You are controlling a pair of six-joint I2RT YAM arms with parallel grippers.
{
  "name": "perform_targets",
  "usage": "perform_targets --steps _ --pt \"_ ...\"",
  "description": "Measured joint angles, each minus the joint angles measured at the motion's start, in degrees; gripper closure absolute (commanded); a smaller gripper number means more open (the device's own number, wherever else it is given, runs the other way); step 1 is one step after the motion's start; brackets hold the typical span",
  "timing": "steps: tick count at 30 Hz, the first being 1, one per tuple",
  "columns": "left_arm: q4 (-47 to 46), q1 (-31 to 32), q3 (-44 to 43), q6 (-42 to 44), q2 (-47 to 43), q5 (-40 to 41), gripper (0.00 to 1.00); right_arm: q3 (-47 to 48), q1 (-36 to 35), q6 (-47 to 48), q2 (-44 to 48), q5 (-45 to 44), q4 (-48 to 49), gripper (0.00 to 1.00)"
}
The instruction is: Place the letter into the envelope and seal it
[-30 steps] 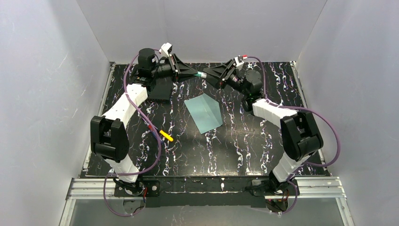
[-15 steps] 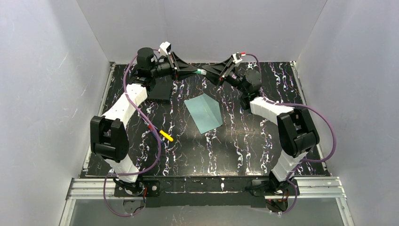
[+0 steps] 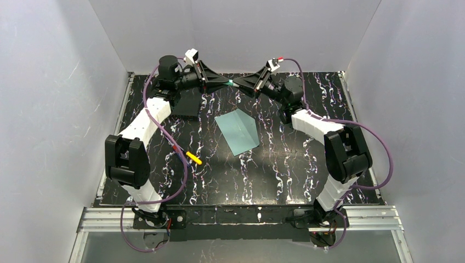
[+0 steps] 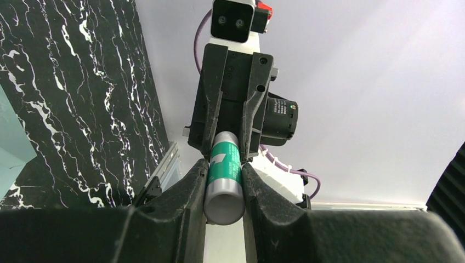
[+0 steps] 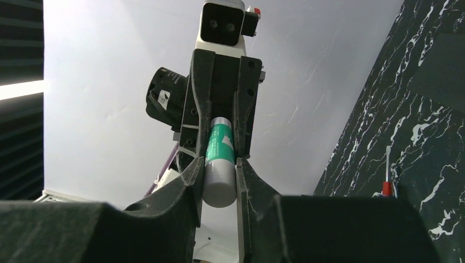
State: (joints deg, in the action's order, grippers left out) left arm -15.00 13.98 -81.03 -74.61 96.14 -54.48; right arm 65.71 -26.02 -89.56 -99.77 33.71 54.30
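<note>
Label on tube (image 4: 224,170) unreadable; dark block (image 3: 189,107), perhaps box, partly hidden under left arm (image 3: 153,112).

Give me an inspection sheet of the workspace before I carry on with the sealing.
Surface: black marbled table; no spill seen.
Job's things: teal envelope lies mid-table, apart from both arms; letter not seen in any view; glue stick held in the air over the far part of the table.
Clutter: yellow pen beside the left arm; black box at far left.
Grippers: left gripper and right gripper each shut on one end of the glue stick.
Cables: purple cables loop along both arms, clear of the envelope.
Surroundings: white walls on three sides; metal rail at the near edge.
</note>
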Motion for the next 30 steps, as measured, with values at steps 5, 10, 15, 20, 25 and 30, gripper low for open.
perform_targets --steps 5,10,15,20,25,30 --pt "-0.04 -0.55 0.66 0.0 0.02 -0.28 1.0 0.85 0.15 3.17 0.0 1.38 -2.12 0.99" --pt "-0.07 -1.42 1.84 0.85 0.13 -2.51 1.0 0.83 0.85 4.61 0.0 4.44 -3.32 0.99" --pt "-1.68 -1.84 3.06 1.31 0.13 -5.53 1.0 0.46 1.38 4.83 -0.11 8.35 -1.44 0.99" --pt "-4.02 -2.05 5.27 0.5 0.13 -6.45 1.0 0.07 1.68 4.2 -1.6 10.88 1.27 0.99" --pt "-5.95 -6.69 6.71 -1.03 0.07 -5.35 1.0 -0.83 5.27 2.78 -2.27 14.23 5.92 0.99" --pt "-6.54 -14.73 7.89 -1.95 0.09 -1.79 1.0 -0.83 10.91 3.72 -2.29 17.84 9.88 0.99"
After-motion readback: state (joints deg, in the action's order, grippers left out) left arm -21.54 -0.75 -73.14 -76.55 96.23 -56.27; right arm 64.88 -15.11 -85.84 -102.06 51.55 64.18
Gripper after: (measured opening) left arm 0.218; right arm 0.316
